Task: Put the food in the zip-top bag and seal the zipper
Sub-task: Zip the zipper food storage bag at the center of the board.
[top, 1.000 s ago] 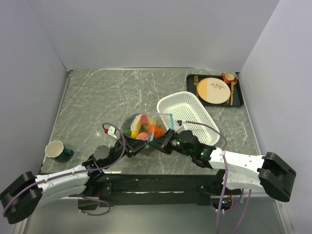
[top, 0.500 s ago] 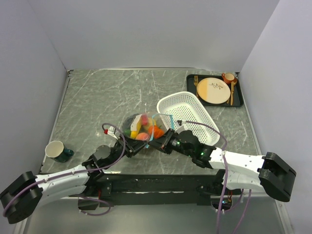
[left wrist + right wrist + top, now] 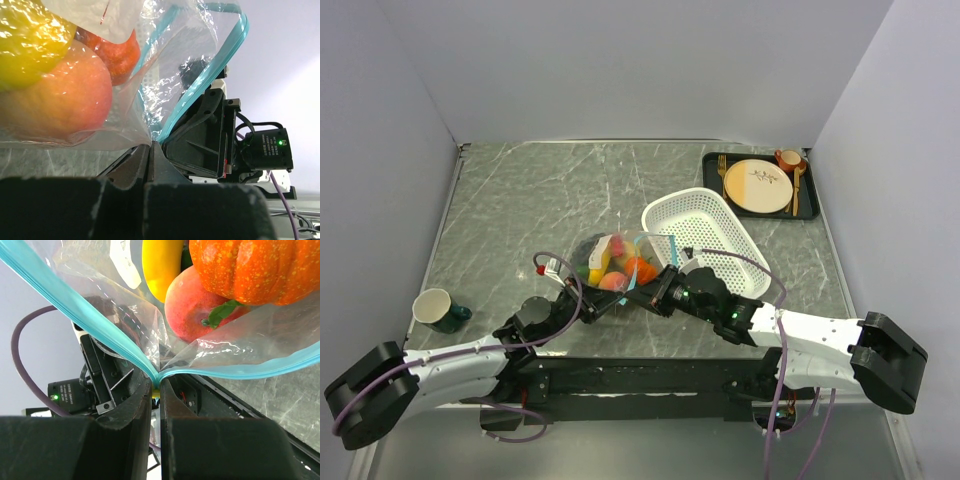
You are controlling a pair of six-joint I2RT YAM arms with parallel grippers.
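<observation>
The clear zip-top bag (image 3: 610, 262) sits near the table's front edge with the food inside: peach (image 3: 192, 305), orange pumpkin (image 3: 250, 267), banana (image 3: 160, 262), lemon (image 3: 30, 40). Its teal zipper (image 3: 75, 305) gapes open at the mouth. My left gripper (image 3: 602, 305) is shut on the bag's clear edge (image 3: 137, 135) at the near left. My right gripper (image 3: 655, 290) is shut on the zipper's end (image 3: 157, 375), where the two teal strips meet. The two grippers face each other, close together.
A white perforated basket (image 3: 705, 235) lies just right of the bag. A black tray (image 3: 712, 165) with a beige plate (image 3: 757, 186), a cup and cutlery stands at the back right. A dark green mug (image 3: 435, 308) stands at the front left.
My left arm's forearm has shifted slightly, its cable loop moving a little right. The bag and right gripper stay where they were.
</observation>
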